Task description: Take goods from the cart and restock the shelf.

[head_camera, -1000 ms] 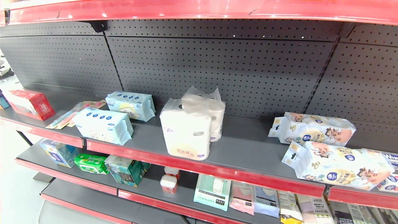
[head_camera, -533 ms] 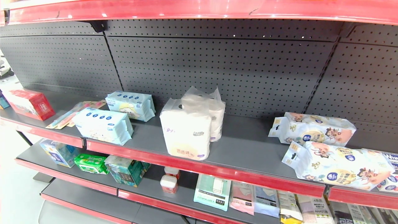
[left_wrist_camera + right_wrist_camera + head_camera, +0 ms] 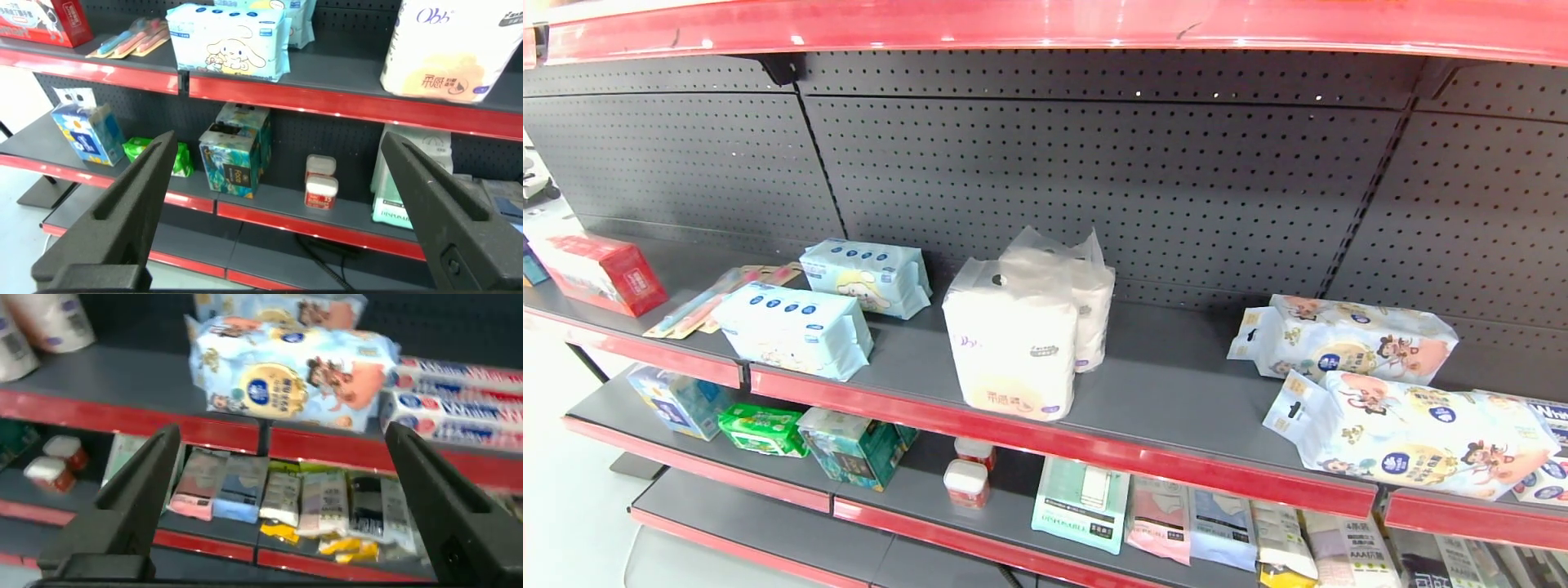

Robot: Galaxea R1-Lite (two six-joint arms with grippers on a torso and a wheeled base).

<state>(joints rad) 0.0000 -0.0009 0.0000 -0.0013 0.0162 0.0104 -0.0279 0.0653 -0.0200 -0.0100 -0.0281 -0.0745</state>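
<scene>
Across the middle of the head view, the shelf [image 3: 1168,384] carries a toilet-roll pack [image 3: 1013,343] at centre frame, tissue packs [image 3: 796,327] at left and wipes packs [image 3: 1413,433] at right, with bare board between them. Both the left gripper [image 3: 278,143] and right gripper [image 3: 282,433] face the shelf front, fingers spread wide, holding nothing. Judged step: between placements, no goods in hand. Next move likely calls for turning to the cart and grasping a pack for a bare gap.
</scene>
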